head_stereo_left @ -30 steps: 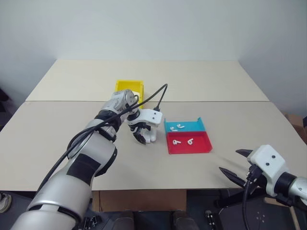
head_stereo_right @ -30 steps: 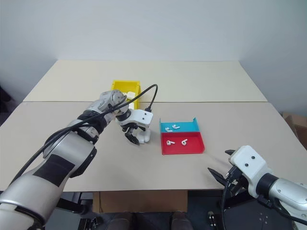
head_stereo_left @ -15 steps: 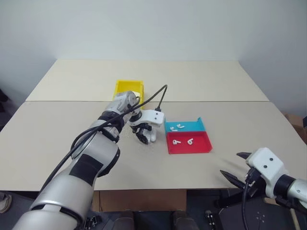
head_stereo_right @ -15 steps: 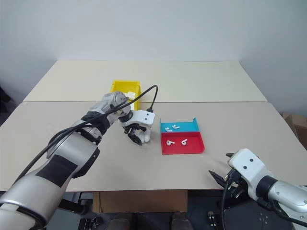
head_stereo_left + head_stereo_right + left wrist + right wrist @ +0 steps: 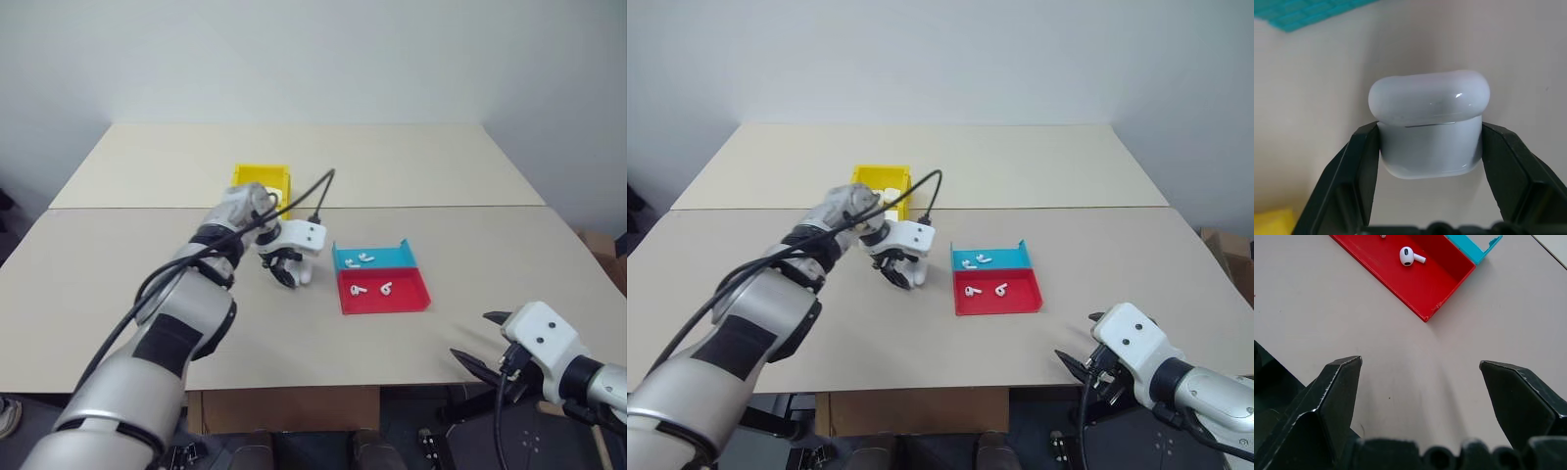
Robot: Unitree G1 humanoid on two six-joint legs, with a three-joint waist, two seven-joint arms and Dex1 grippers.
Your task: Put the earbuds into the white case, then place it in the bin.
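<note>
Looking at one table [image 5: 147,294], one yellow bin [image 5: 257,176], one red-and-teal tray [image 5: 404,297] with four earbuds [image 5: 386,289], one white case [image 5: 1429,122] pinched lid-shut in the left gripper [image 5: 285,276] between bin and tray. Right gripper [image 5: 1420,396] gapes empty.

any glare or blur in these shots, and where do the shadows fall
Left wrist view: a small glare spot on the lid of the white case, with the black fingers at its sides soft and out of focus. Right wrist view: the open right gripper looms dark, a soft shadow on the table between its fingers. Head views: even light, faint shadow beside the tray.
</note>
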